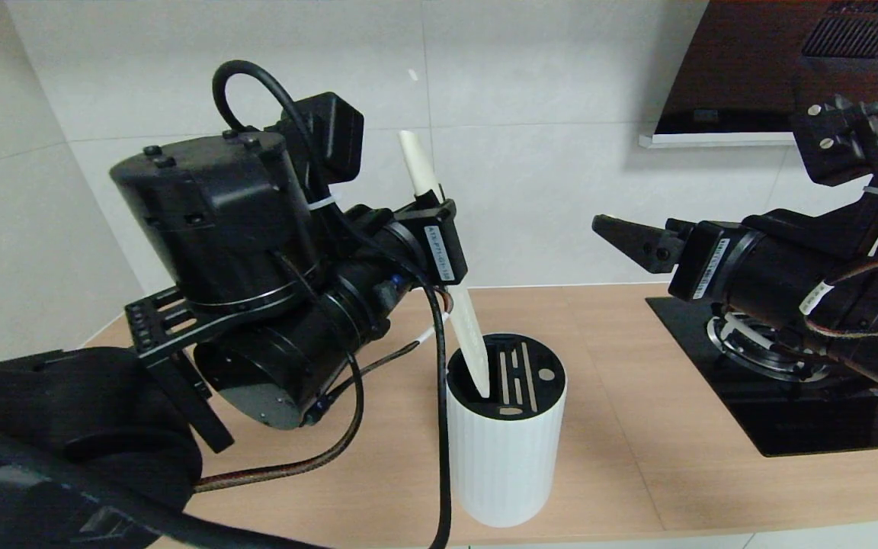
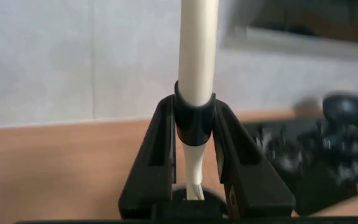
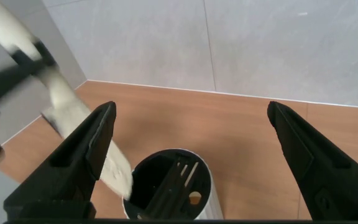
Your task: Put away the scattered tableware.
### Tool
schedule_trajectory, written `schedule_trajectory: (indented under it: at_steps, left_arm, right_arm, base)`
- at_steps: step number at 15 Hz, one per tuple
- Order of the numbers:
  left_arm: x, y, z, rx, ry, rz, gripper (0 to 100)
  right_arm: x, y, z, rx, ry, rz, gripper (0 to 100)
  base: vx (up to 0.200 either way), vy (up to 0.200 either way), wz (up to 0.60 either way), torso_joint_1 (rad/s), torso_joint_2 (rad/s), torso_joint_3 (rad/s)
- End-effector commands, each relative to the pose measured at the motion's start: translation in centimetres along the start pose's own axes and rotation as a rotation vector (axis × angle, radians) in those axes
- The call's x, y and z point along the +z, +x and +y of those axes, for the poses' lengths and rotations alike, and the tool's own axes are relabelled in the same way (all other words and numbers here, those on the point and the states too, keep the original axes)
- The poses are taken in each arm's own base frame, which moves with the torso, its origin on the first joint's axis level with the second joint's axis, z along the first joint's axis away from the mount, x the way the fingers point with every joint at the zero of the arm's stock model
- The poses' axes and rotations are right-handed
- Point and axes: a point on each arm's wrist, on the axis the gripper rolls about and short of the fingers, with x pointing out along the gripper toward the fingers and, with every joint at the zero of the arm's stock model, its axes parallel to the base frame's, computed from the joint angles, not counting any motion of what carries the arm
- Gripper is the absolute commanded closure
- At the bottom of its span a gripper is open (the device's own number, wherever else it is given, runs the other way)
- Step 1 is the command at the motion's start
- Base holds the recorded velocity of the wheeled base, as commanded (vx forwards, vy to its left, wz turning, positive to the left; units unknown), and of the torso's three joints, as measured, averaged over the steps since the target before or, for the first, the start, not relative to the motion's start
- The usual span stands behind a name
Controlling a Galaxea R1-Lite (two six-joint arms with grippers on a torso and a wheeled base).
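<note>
The left gripper [image 1: 440, 221] is clamped on the knife [image 1: 472, 335] where handle meets blade. The cream handle rises above the gripper and the pale blade slants down below it. The blade's tip is just above the black top of the white holder [image 1: 504, 457], which stands upright on the table [image 1: 622, 427]. The right gripper [image 1: 622, 236] is spread wide and holds nothing, apart from the knife, above the table beside the stove [image 1: 789, 412].
</note>
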Motion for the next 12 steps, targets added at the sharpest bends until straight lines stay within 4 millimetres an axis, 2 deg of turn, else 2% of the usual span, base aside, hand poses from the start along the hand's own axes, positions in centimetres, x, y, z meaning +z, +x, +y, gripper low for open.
schedule_trajectory:
  at_steps: [1, 7, 12]
  left_arm:
    - [-1.1, 0.5, -0.2, 0.002, 0.009, 0.026, 100]
    - [-2.6, 1.6, -0.4, 0.016, 0.011, 0.020, 100]
    - [-3.0, 1.8, -0.4, 0.018, 0.013, 0.022, 100]
  right_arm:
    - [-0.1, 0.1, 0.0, 0.000, -0.001, 0.004, 0]
    - [-0.4, 0.3, 0.0, -0.002, -0.003, 0.015, 0]
    - [-0.4, 0.3, 0.0, -0.002, -0.003, 0.015, 0]
  base:
    - [0.000, 0.000, 0.00, 0.000, 0.00, 0.000]
    - [0.000, 0.000, 0.00, 0.000, 0.00, 0.000]
    - [0.000, 0.000, 0.00, 0.000, 0.00, 0.000]
